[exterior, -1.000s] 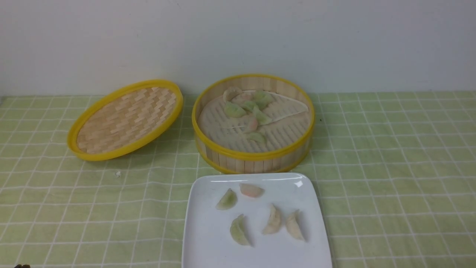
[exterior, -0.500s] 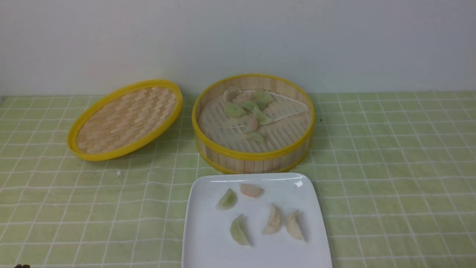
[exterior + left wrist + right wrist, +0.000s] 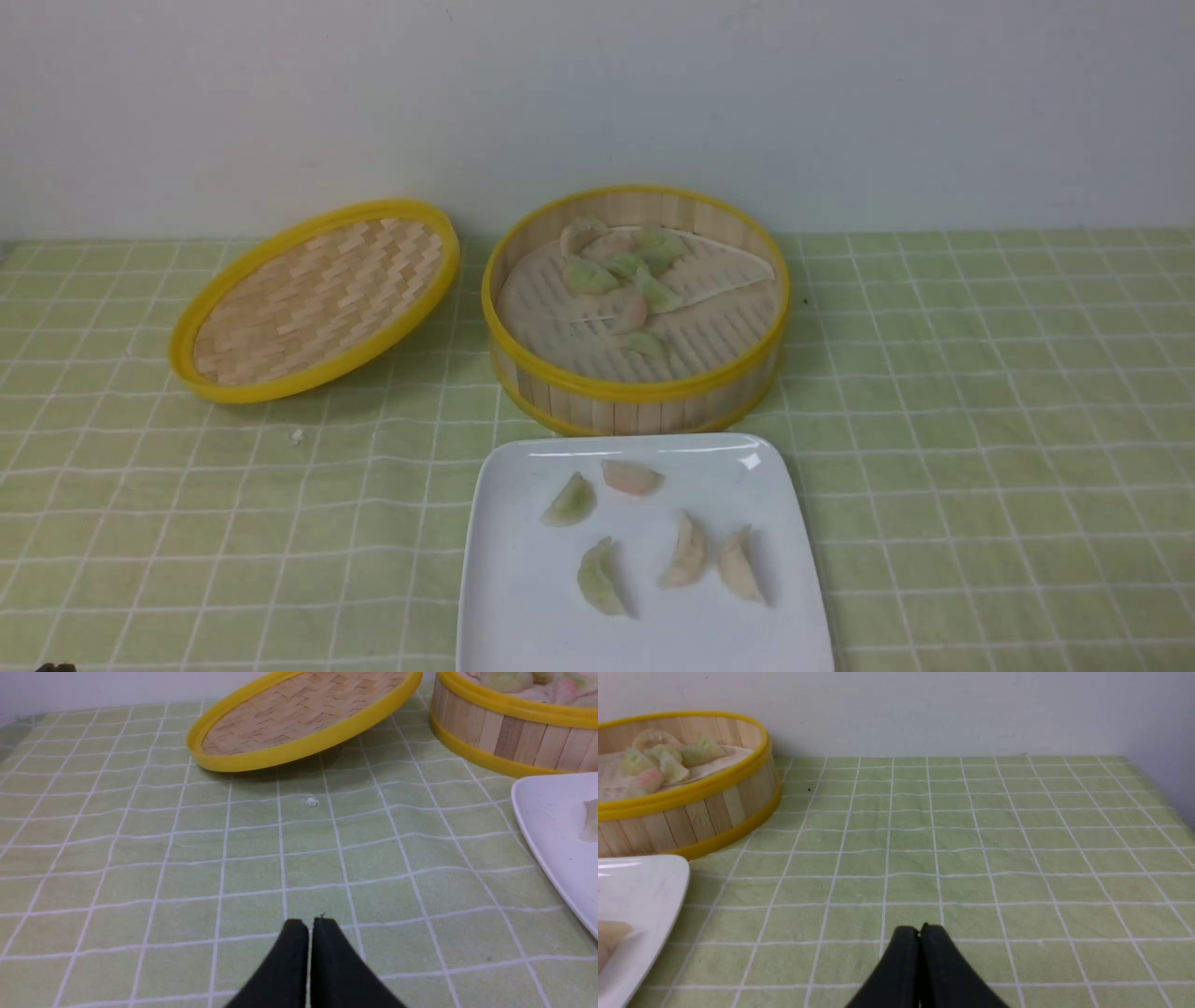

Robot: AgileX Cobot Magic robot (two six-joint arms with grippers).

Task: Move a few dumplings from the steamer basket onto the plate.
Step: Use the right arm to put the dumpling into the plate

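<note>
The steamer basket (image 3: pixel 644 397) stands at the back middle, with several green, pink and cream dumplings (image 3: pixel 625 271) on its white liner. In front of it lies the white square plate (image 3: pixel 523 597), carrying several dumplings (image 3: pixel 686 551). My left gripper (image 3: pixel 309 921) is shut and empty, low over the cloth, left of the plate (image 3: pixel 551 826) and apart from the basket (image 3: pixel 504 737). My right gripper (image 3: pixel 919 927) is shut and empty too, over the cloth to the right of the plate (image 3: pixel 649 891) and basket (image 3: pixel 705 807). Neither arm shows in the front view except a dark speck at the bottom-left corner.
The woven yellow-rimmed lid (image 3: pixel 313 299) lies tilted to the left of the basket, also seen as the lid (image 3: pixel 299 718) ahead of my left gripper. A small white crumb (image 3: pixel 297 435) sits on the green checked tablecloth (image 3: pixel 980 467). A pale wall backs the table.
</note>
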